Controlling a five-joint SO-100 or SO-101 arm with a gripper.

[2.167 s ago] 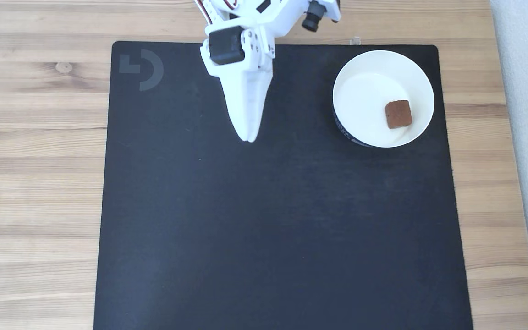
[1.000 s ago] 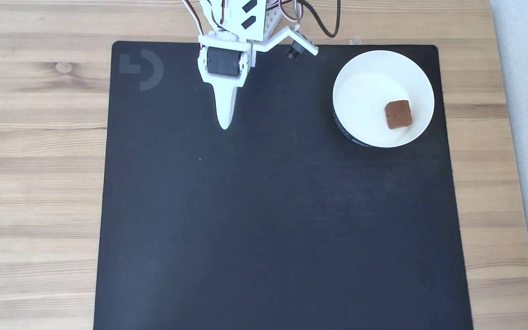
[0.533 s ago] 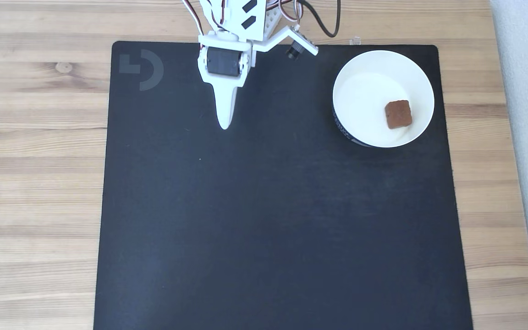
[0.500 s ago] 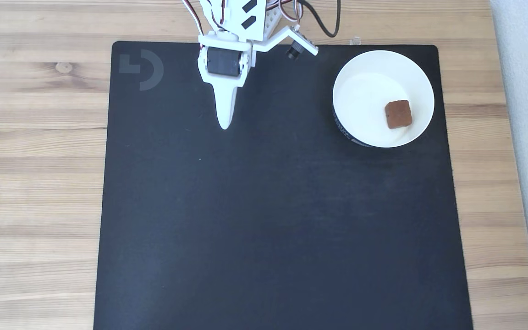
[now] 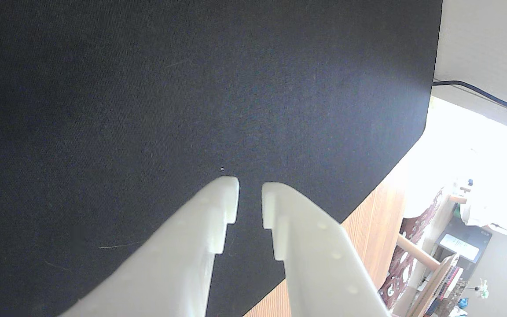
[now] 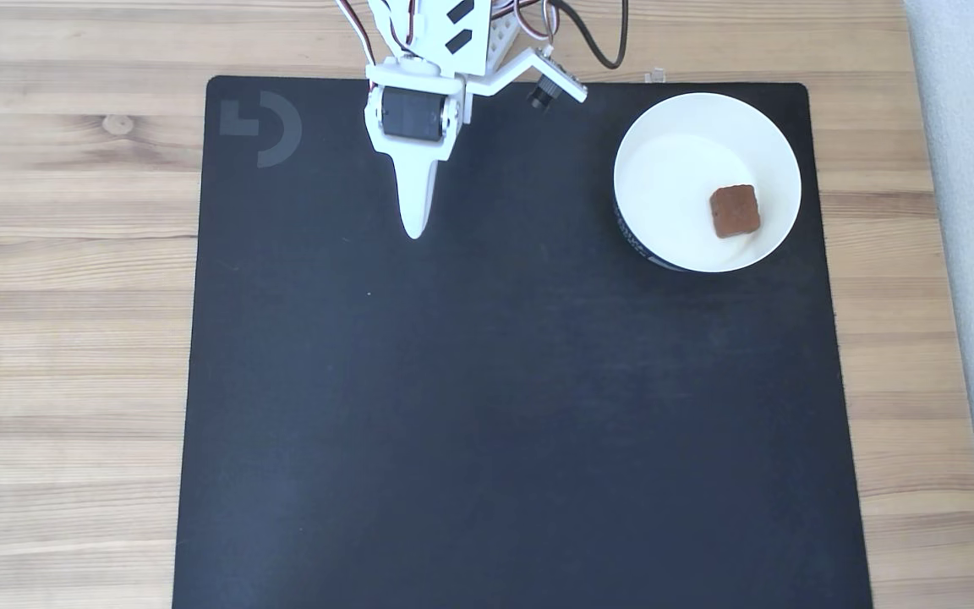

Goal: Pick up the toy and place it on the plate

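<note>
So the toy [image 6: 735,211] is sitting inside the plate [image 6: 664,127], toward the right part of the dish in the fixed view, lying flat with its speckled brown face up. It's a small squarish block with rounded corners, kinda biscuit-looking. The plate is a round white shallow bowl with a dark printed band peeking out along its lower left side, and it's parked on the upper right corner of the black mat [image 6: 504,406].

The gripper [image 6: 413,230] is well apart from the plate, over near the top middle of the mat, pointing down the frame in the fixed view. From that angle the white fingers stack up into one narrow point. The wrist view settles it: the gripper [image 5: 250,193] has its two white fingers [image 5: 209,220] slightly apart, a narrow gap between the tips, nothing held in there, just bare mat behind.

The mat has a grey logo [image 6: 260,128] in its top left corner and lies on a wooden table [image 6: 64,279]. The small wrist camera [image 6: 542,93] sticks out to the right of the arm, with wires [image 6: 601,42] looping above it. In the wrist view the mat's rounded corner and some wood show at right, plus a blurry bright room.
</note>
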